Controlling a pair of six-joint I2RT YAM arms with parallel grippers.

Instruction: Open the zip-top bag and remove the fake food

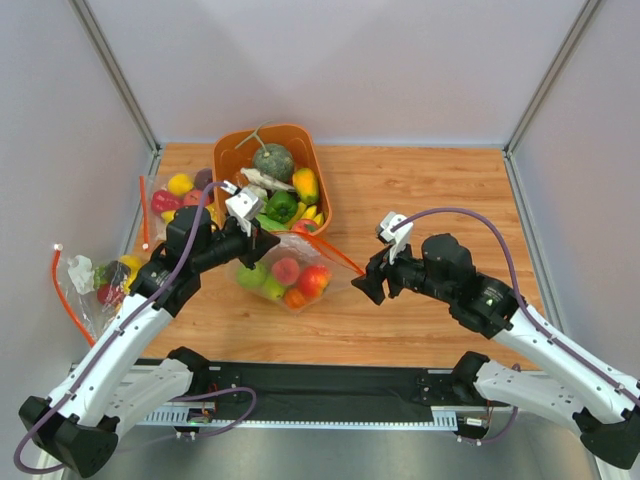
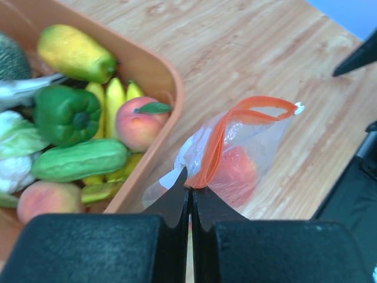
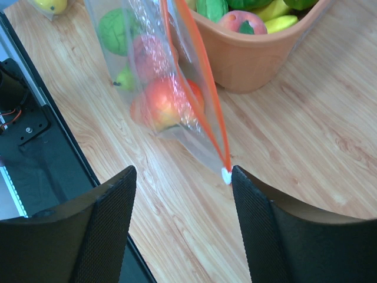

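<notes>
The left claw (image 2: 189, 197) is pinched tight on the zip-top bag (image 2: 247, 147) at one end of its red-orange zip strip (image 2: 215, 141), with the bag stretching ahead of its tips. The right claw (image 3: 181, 175) gapes wide, the strip's white tab (image 3: 226, 175) just beside one finger. It should probably nip one lip only and draw away gently, so the fake food (image 3: 168, 103) doesn't spill. Beyond sits the orange basket (image 3: 253, 65).
</notes>
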